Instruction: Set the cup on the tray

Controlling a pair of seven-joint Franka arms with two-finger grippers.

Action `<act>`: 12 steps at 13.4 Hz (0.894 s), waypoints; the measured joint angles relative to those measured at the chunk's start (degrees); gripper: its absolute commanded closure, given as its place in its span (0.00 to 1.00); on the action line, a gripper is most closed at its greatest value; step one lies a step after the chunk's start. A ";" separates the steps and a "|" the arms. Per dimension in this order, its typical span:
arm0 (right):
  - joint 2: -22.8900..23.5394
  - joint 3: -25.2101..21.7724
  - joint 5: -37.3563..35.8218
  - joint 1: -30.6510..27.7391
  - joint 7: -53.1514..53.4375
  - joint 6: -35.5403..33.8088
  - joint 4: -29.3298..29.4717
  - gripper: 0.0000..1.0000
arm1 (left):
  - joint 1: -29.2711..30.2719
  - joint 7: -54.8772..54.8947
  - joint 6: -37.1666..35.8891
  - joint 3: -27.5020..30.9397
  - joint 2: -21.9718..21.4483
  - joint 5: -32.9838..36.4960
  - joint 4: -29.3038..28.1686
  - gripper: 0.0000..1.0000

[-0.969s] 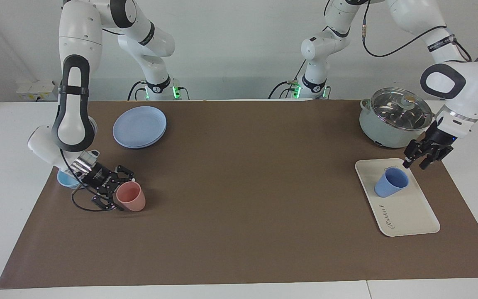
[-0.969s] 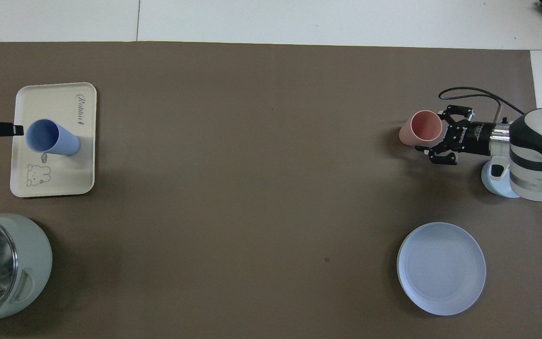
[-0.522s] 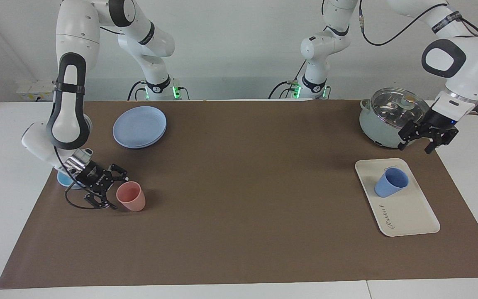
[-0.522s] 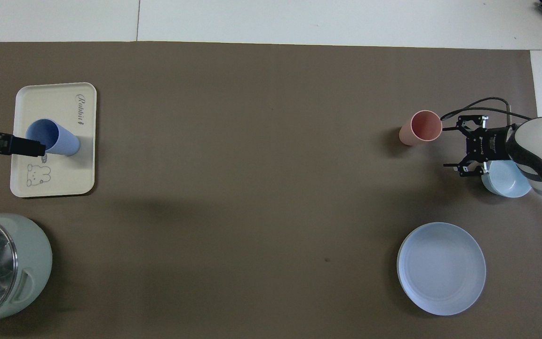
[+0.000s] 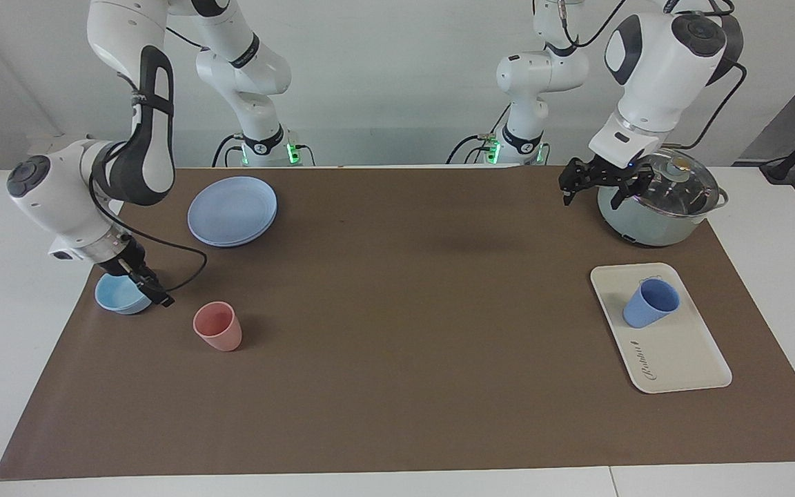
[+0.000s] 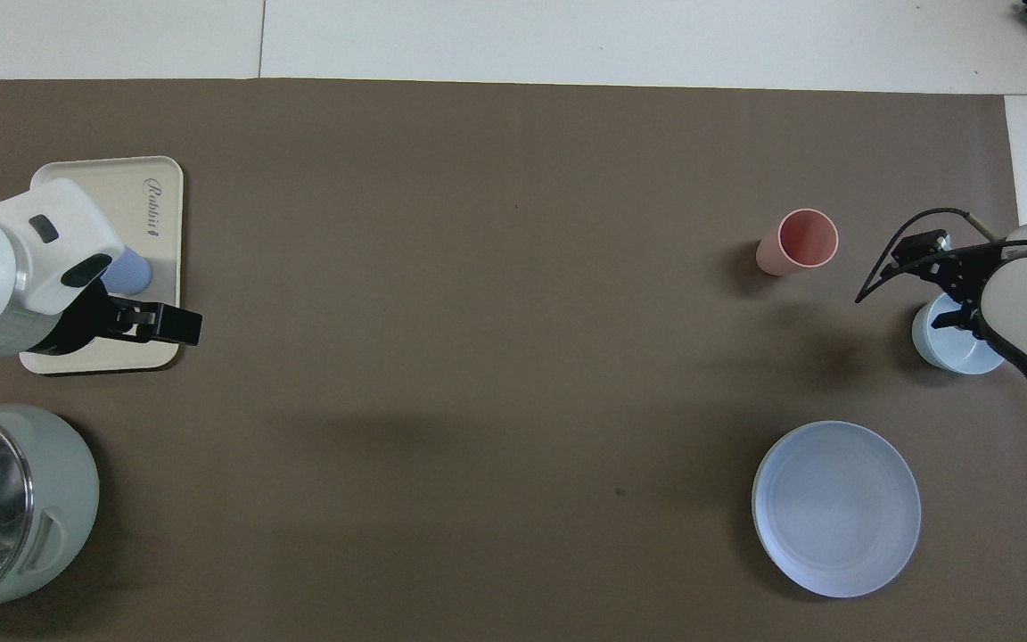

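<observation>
Brown mat over white table [image 5: 397, 442]. Cup [image 5: 649, 302] upright on tray [image 5: 680, 359], untouched; placement judged complete. Left gripper [image 5: 601, 181] spread, holding nothing, raised beside pot [image 5: 660, 200], clear of tray. Right gripper [image 5: 152, 293] over bowl [image 5: 118, 295]; fingers open.

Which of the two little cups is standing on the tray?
The periwinkle-blue cup, upright on the cream tray. The pink cup stands on the bare brown mat, toward the right arm's end.

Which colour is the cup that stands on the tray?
Periwinkle blue; the cup shows best in the facing view, on the cream tray.
</observation>
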 measured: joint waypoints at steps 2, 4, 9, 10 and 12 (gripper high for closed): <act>-3.63 0.18 -1.13 1.95 -7.41 -4.07 -0.01 0.01 | 0.01 -0.42 -1.16 0.53 -0.01 0.02 2.15 0.00; -6.83 0.36 -5.21 4.84 -8.96 -7.69 -0.02 0.01 | 0.26 -0.38 -3.84 1.25 0.88 0.23 6.43 0.00; -12.83 0.82 -7.38 11.45 -9.01 -12.23 0.17 0.01 | 0.26 -0.33 -7.32 2.11 3.89 1.71 11.37 0.00; -13.31 0.96 -7.39 11.88 -9.02 -12.92 0.91 0.01 | 0.17 -0.34 -7.59 2.10 3.99 1.71 11.37 0.00; -13.67 1.57 -7.39 11.94 -9.11 -15.99 4.33 0.01 | -0.04 -0.39 -8.08 2.14 3.94 1.71 11.38 0.00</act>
